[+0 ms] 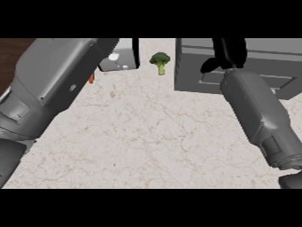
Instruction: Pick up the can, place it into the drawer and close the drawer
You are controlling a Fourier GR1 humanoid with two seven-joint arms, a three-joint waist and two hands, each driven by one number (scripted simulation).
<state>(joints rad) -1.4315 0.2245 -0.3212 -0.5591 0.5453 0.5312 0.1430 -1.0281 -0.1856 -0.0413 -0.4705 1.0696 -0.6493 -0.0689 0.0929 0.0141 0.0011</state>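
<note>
As the right forearm stretches from the table's [146, 133] near right corner, the right hand [228, 52] lies over the drawer [257, 66] at the far right edge, fingers [235, 46] straight, thumb splayed, nothing visibly held; the can is hidden.

We are at a kitchen counter [146, 133]: we see a pale, veined stone top, a head of broccoli [160, 60] lying on it, and a grey drawer unit [277, 62] standing beside.
</note>
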